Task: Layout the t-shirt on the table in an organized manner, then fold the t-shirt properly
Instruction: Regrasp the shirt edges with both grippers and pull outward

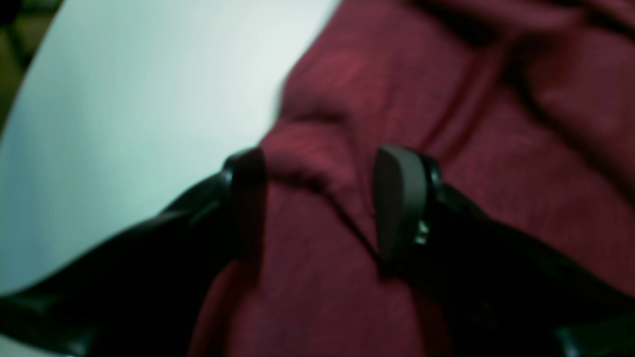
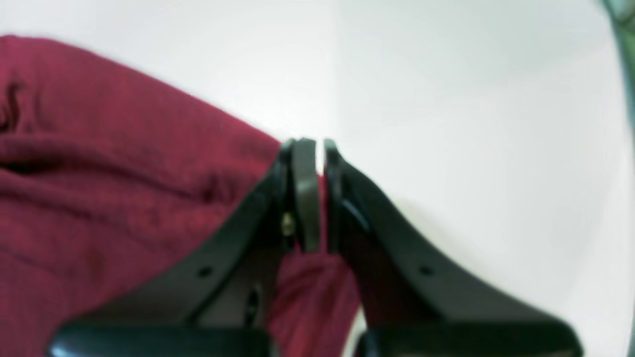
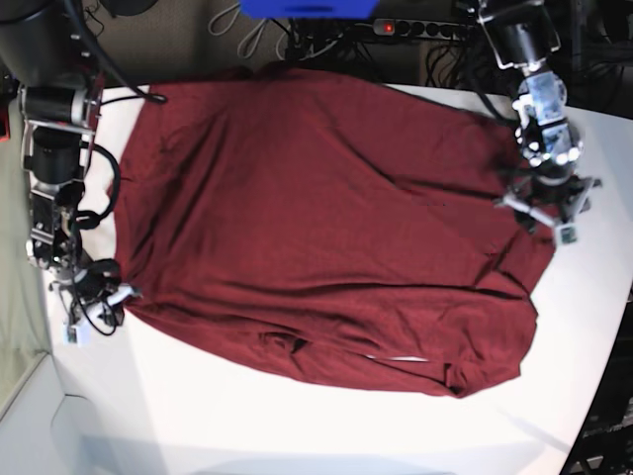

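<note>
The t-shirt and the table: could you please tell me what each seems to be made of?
T-shirt: soft maroon knit, probably cotton jersey; matte, with a fine fuzzy weave and limp creases.
Table: hard, smooth white top, perhaps laminate or painted board; matte with faint sheen. Exact material unclear.

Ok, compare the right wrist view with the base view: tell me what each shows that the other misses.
Only the right wrist view shows the right pincer shut on a thin edge of the t-shirt, with fabric between its pads. Only the base view shows the whole maroon t-shirt spread out with wrinkles, both arms at its sides, and the left pincer. Both show maroon fabric on the white table.
</note>
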